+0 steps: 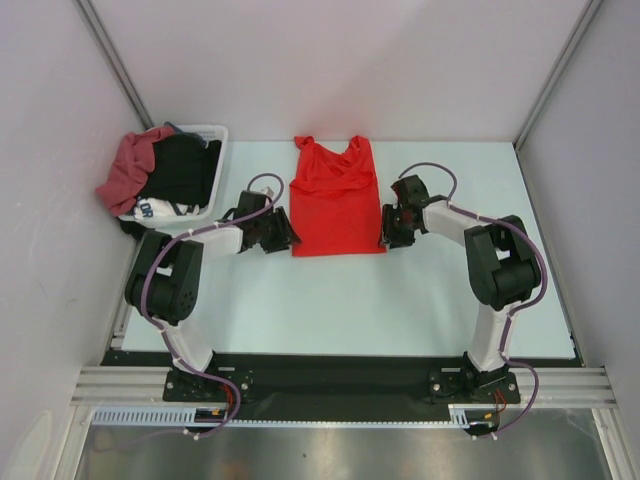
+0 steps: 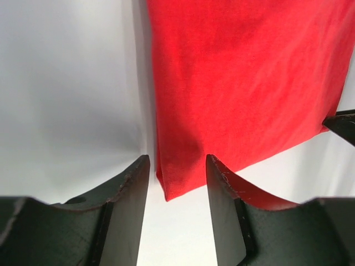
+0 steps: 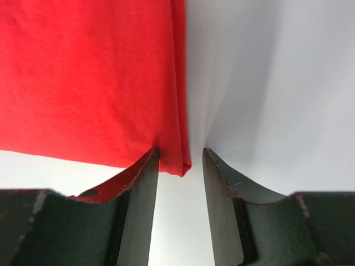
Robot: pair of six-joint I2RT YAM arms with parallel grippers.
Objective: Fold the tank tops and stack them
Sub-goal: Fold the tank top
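A bright red tank top (image 1: 337, 200) lies flat on the white table, straps toward the far wall. My left gripper (image 1: 290, 240) sits at its near left corner. In the left wrist view the fingers (image 2: 177, 160) stand apart and that red corner (image 2: 172, 183) lies between them, unpinched. My right gripper (image 1: 385, 238) is at the near right corner. Its jaws (image 3: 180, 152) are likewise apart, with the folded red edge (image 3: 180, 160) between them. The darker maroon tank top (image 1: 125, 170) hangs over the left rim of the basket.
A white basket (image 1: 212, 135) at the back left holds black garments (image 1: 185, 165) and a white cloth with dark lettering (image 1: 150, 208). Grey walls close in the table on the left, back and right.
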